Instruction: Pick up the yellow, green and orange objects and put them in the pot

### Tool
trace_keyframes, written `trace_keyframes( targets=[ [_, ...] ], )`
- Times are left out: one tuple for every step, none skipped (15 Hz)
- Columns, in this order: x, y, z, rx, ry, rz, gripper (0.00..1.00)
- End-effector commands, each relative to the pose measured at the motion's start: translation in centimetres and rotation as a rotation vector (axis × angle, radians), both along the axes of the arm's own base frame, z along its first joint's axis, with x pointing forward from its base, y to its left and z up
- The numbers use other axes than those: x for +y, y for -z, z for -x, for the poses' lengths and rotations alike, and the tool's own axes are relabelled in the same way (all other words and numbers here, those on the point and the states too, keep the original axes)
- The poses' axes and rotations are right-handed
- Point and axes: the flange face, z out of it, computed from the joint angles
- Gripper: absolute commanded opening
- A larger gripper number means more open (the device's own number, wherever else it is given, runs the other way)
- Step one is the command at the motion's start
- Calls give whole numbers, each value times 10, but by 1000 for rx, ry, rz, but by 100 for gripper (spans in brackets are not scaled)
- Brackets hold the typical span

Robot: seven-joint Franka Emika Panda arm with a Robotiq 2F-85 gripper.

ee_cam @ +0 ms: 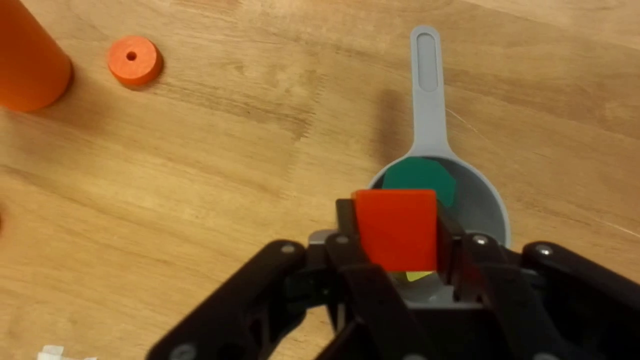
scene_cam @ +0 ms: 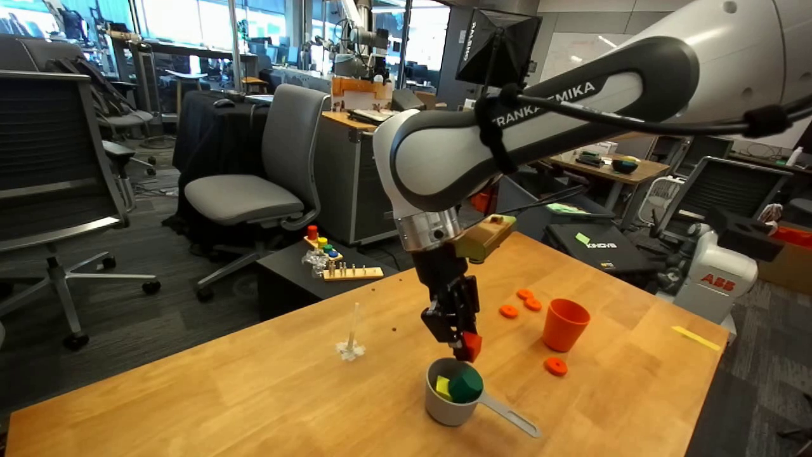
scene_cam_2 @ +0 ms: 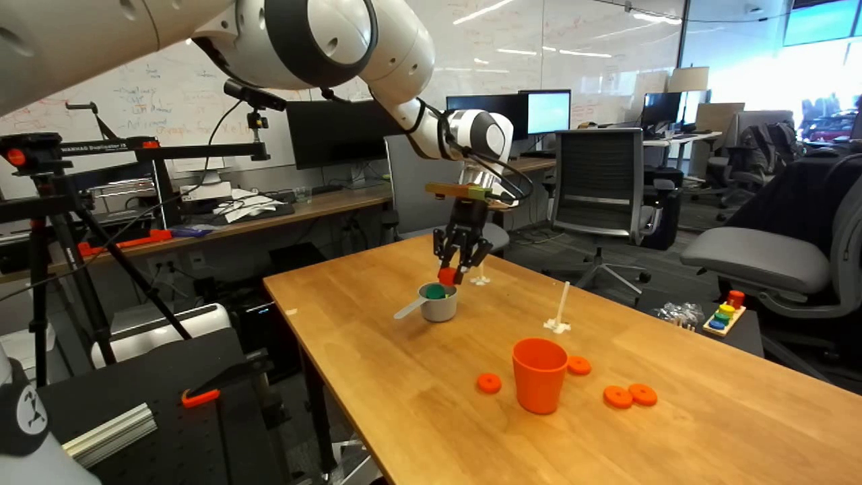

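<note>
Robotiq gripper (ee_cam: 396, 220) pinches the orange-red block (scene_cam: 471, 347), holding it just above the pot (scene_cam: 446, 409). Inside the pot, the green block (scene_cam: 466, 384) sits toward the handle (ee_cam: 426, 65), while the yellow block (scene_cam: 443, 387) lies on the side away from it, partly hidden. Apart from the pot, on the same wooden table (scene_cam: 190, 406), an orange cup (scene_cam_2: 539, 391) stands upright and four orange discs (scene_cam: 509, 311) lie flat.

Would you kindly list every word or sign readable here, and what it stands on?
"FRANKA EMIKA", partly covered by a cable: robot arm
"KINOVA": black case
"ABB": white robot
"WANHAO Duplicator i3": black frame
Probably "RALENO": softbox
Symbol, wordless: round emblem on pale machine
Too small or blurred: whiteboard handwriting, other lettering
</note>
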Motion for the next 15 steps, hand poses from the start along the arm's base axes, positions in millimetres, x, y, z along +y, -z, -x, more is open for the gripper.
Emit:
trace_keyframes(
  targets=[
    [11, -3, -3, -9, -20, 57, 12],
    [13, -2, -3, -10, -26, 64, 13],
    [15, -1, -3, -11, -30, 69, 13],
    [16, -1, -4, -14, -35, 74, 14],
    [18, -1, -4, -17, -39, 79, 15],
    [19, 0, -4, -20, -43, 87, 15],
    [21, 0, -4, -23, -48, 98, 15],
    [22, 1, -3, -20, -50, 103, 15],
    [24, 2, -3, -20, -51, 110, 17],
    [25, 3, -2, -19, -55, 118, 18],
    [26, 4, -1, -18, -58, 126, 20],
    [28, 5, -1, -18, -61, 132, 44],
    [29, 6, 0, -17, -63, 136, 53],
    [30, 7, 0, -16, -61, 140, 69],
    [31, 7, 0, -15, -60, 141, 76]
  ],
)
